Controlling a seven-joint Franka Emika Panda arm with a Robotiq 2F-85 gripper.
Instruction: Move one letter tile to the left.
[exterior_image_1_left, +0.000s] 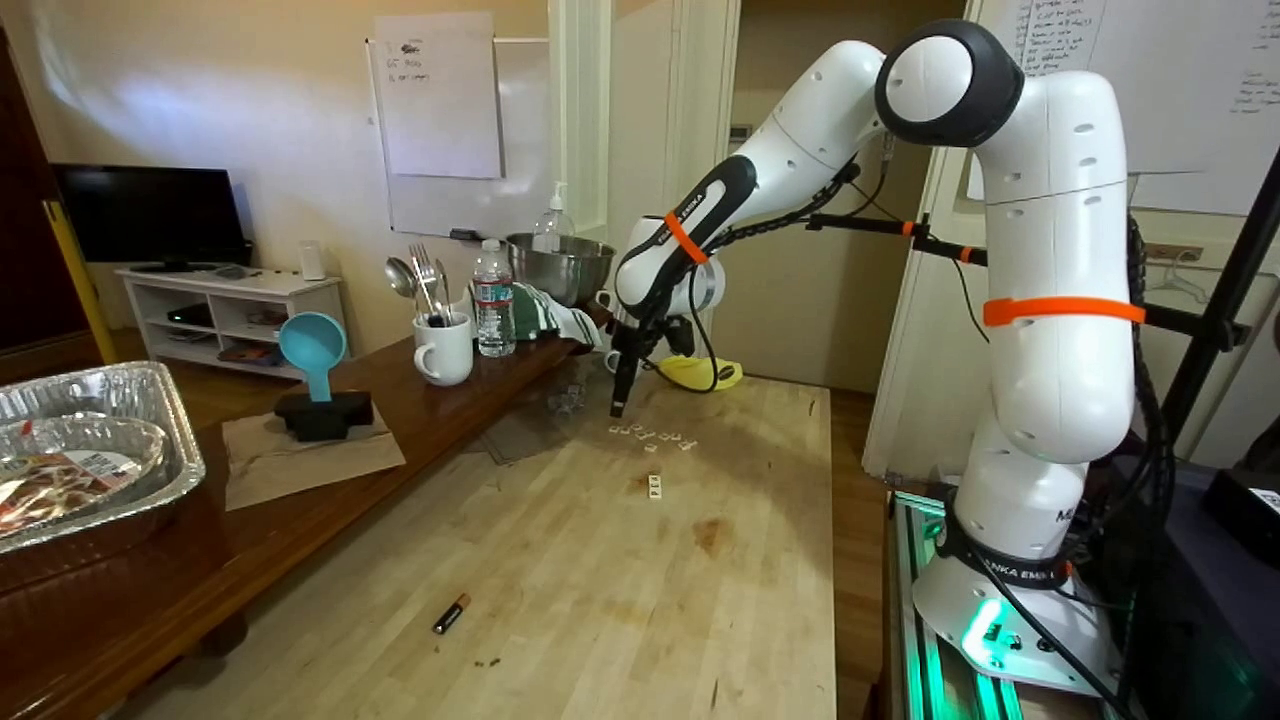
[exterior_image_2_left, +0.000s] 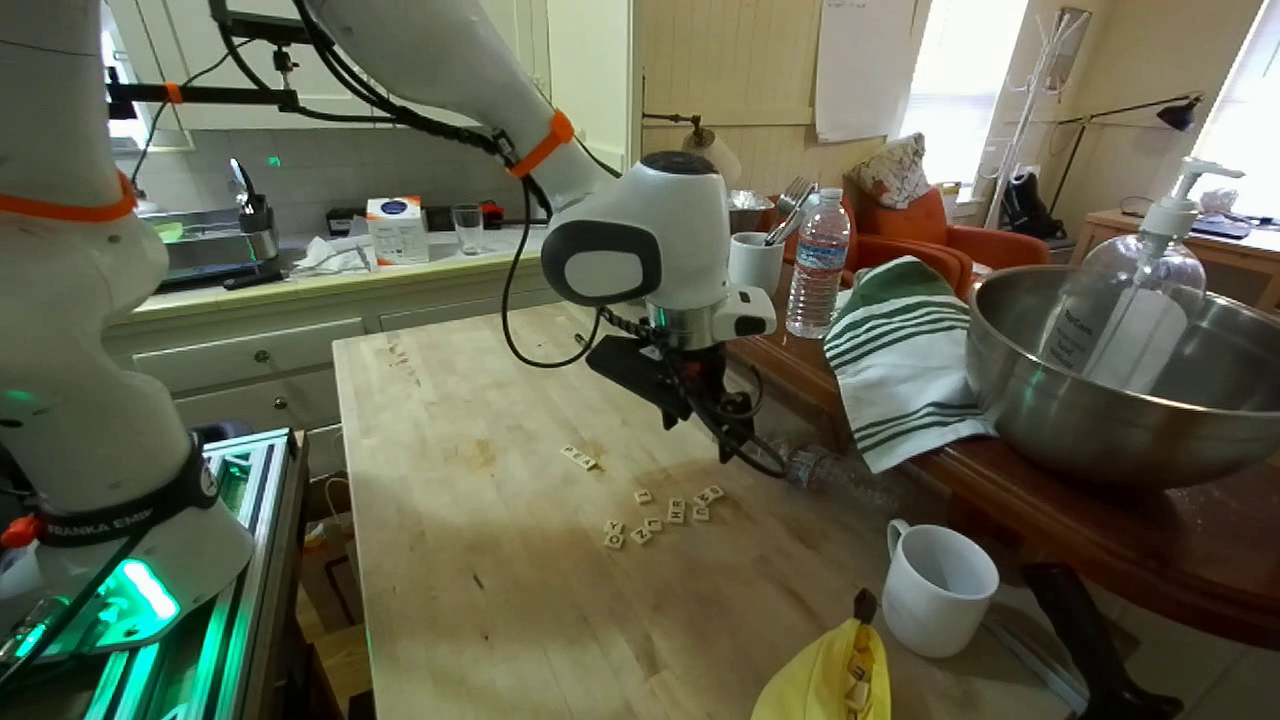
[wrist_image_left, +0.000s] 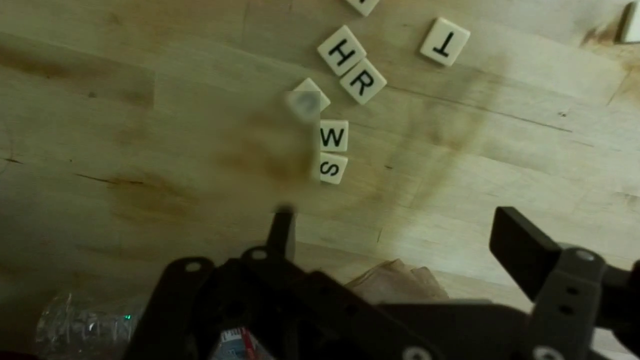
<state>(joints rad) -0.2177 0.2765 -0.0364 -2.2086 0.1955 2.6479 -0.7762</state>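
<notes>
Several small pale cream letter tiles lie flat on the wooden table; which one is meant cannot be told. In the wrist view I read a T tile (wrist_image_left: 445, 42), an H tile (wrist_image_left: 342, 51), an R tile (wrist_image_left: 363, 81), a W tile (wrist_image_left: 335, 136) and an S tile (wrist_image_left: 334, 168). A blurred patch partly covers W, S and a tile above them. Tiles also show in both exterior views, as a loose cluster (exterior_image_1_left: 652, 448) (exterior_image_2_left: 643, 496) and a short row (exterior_image_1_left: 655, 487) (exterior_image_2_left: 578, 458). My gripper (wrist_image_left: 395, 212) is open with no tile between its fingers, above the table beside the cluster (exterior_image_1_left: 617, 405) (exterior_image_2_left: 730, 450).
A clear plastic bottle (wrist_image_left: 85, 325) lies by the gripper's side. A yellow object (exterior_image_2_left: 835, 675), a white mug (exterior_image_2_left: 940, 590) and a dark-handled utensil (exterior_image_2_left: 1090, 650) lie at one end. A battery (exterior_image_1_left: 451, 613) lies on the table (exterior_image_1_left: 600, 600). A raised brown counter (exterior_image_1_left: 300, 520) borders it.
</notes>
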